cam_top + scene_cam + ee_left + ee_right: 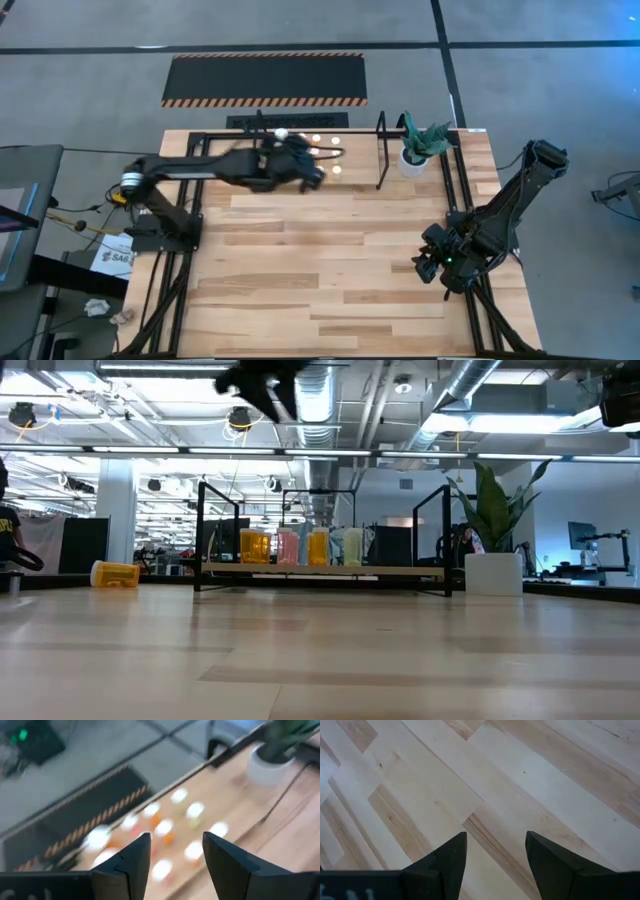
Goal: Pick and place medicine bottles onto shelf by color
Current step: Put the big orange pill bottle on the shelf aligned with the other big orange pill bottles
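The shelf (322,572) is a low rack of thin black metal bars with a light wood floor and an upright hoop at each end; its long axis runs side to side along the far edge of the table (330,260), as the high view shows. On it, in the low view, stand the medicine bottles (298,547): small cylinders set upright with their long axes vertical, in a row of an orange one, a pinkish one, another orange one and a pale yellowish one. Seen from the left wrist view they show as round white caps over orange and pale bodies, in three loose rows, blurred. One more orange bottle (115,574) lies on its side on the tabletop well to the left of the rack in the low view, its long axis level and its cap end pointing left. The left gripper (172,850) hangs above the bottles on the shelf, its two dark fingers spread with nothing between them. The right gripper (495,852) waits over bare planks near the right edge of the table, its fingers also apart and empty. The tabletop is smooth pale wood in long staggered boards. A white pot with a green plant (418,150) stands just beside the rack's right hoop.
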`<state>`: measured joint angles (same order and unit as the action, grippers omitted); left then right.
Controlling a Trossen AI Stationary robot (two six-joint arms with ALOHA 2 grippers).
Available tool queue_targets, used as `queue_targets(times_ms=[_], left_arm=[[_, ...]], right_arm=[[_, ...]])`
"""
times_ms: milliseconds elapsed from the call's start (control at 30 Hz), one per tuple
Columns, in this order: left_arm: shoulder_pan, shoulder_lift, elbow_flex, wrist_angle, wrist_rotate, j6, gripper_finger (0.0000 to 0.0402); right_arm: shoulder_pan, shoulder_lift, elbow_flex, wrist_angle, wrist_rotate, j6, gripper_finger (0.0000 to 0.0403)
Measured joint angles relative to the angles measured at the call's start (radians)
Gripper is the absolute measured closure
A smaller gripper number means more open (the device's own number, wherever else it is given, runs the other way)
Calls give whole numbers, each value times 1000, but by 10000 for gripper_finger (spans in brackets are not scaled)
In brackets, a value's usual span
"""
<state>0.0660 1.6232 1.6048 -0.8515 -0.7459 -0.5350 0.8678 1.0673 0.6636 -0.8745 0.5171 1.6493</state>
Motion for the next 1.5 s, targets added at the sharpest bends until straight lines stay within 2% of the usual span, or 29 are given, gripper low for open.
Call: queue_targets(times_ms=[133, 300, 400, 500, 667, 900, 1100, 1233, 1367, 1500], left_arm=[[9, -111, 0, -283, 82, -64, 233], [64, -204, -1, -619, 316, -67, 233], [120, -230, -6, -728, 393, -75, 229], [197, -254, -56, -719, 416, -9, 214], [354, -253, -181, -720, 503, 226, 187], [582, -250, -359, -573, 552, 461, 179], [761, -278, -442, -435, 656, 494, 179], [832, -298, -476, -361, 646, 452, 179], [889, -296, -520, -323, 633, 495, 179], [932, -296, -580, -275, 638, 381, 179]], right_arm=[[0, 0, 0, 0, 0, 0, 178], [0, 0, 0, 0, 0, 0, 178], [0, 0, 0, 0, 0, 0, 178], [0, 0, 0, 0, 0, 0, 178], [0, 0, 0, 0, 0, 0, 178], [0, 0, 0, 1, 0, 0, 178], [0, 0, 0, 1, 0, 0, 178], [0, 0, 0, 1, 0, 0, 178], [0, 0, 0, 1, 0, 0, 178], [0, 0, 0, 0, 0, 0, 178]])
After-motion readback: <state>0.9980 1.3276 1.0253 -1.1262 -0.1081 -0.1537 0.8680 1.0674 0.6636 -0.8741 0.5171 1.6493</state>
